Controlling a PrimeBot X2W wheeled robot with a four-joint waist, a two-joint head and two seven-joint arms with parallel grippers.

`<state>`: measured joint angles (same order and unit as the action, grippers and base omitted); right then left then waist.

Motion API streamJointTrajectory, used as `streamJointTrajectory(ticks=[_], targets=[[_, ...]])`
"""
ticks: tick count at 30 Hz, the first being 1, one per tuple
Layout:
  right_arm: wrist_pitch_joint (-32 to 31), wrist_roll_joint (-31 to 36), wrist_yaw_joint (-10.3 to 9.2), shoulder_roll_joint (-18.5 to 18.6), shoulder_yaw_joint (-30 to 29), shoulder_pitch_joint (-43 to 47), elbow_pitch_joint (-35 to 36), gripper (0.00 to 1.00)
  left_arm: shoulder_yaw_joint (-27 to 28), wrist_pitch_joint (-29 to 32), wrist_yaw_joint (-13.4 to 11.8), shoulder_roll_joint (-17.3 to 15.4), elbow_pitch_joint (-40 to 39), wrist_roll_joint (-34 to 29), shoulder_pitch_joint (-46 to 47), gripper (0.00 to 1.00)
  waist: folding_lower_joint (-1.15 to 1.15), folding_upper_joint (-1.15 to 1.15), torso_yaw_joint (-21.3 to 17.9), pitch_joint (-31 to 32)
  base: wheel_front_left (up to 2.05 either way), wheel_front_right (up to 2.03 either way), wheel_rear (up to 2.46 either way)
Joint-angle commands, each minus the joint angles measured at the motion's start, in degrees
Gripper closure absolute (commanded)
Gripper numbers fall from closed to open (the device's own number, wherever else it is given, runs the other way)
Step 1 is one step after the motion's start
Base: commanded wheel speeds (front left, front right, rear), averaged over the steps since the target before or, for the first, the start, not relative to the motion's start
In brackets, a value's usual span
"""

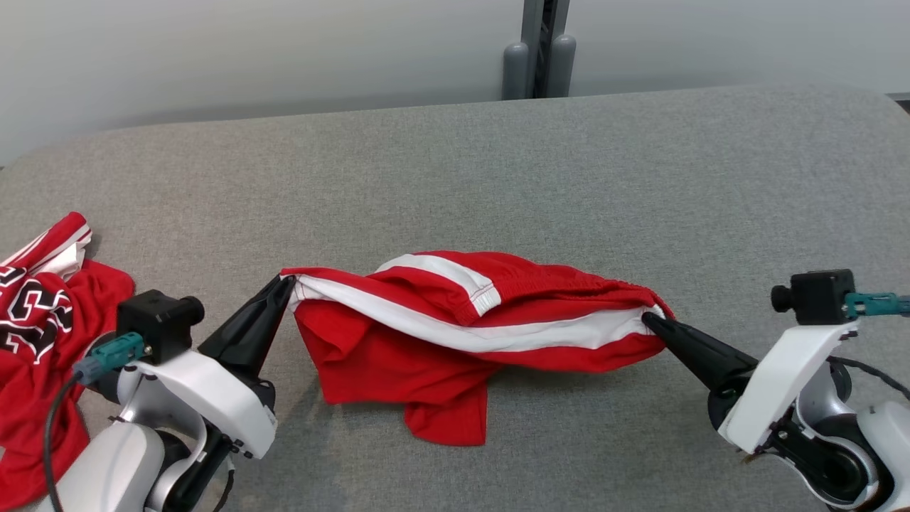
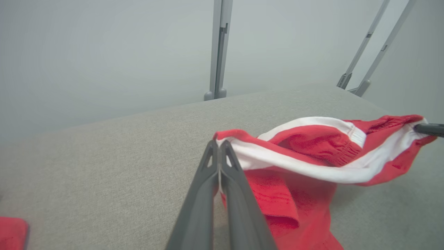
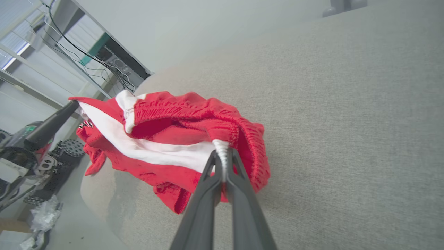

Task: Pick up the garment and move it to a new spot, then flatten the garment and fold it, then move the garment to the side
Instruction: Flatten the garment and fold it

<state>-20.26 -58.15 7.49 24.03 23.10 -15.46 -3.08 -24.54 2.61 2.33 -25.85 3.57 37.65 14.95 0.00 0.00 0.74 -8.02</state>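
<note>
Garment (image 1: 455, 334), red with white stripes, strung between your two hands over the grey desk (image 1: 569, 178).
Your left hand (image 1: 283, 286) is pinched shut on one end and your right hand (image 1: 650, 321) on the other, while the middle sags onto the desk. The head view adds a printed red shirt (image 1: 43, 320) at far left, and the right wrist view adds a cabled rack (image 3: 104, 52).

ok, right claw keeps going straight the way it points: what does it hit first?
The shorts: the right claw is shut on their striped edge, so it would push into the bunched red cloth. Beyond that, roughly in line, is the left claw, though depth is unclear.
</note>
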Motion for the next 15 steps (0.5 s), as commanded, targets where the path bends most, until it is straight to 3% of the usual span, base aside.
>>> streamJointTrajectory(ticks=[1,8,15], targets=[[-0.30,-2.02,0.00,-0.10,-1.41,0.76,1.13,1.00,0.68,0.74,-0.64,-0.89,-1.53,0.39,-0.36,1.00,0.00,0.00,-0.33,0.62,0.00,0.00,0.00],[1.36,-16.03,0.00,-4.43,-9.73,2.35,9.38,1.00,3.48,5.79,-3.67,-4.87,-12.64,1.35,0.42,1.00,0.00,0.00,-0.72,1.79,0.00,0.00,0.00],[8.26,-19.42,0.00,-7.76,-15.73,2.11,13.10,1.00,5.89,6.64,-6.61,-6.25,-18.33,0.68,0.36,1.00,0.00,0.00,-0.65,2.74,0.00,0.00,0.00]])
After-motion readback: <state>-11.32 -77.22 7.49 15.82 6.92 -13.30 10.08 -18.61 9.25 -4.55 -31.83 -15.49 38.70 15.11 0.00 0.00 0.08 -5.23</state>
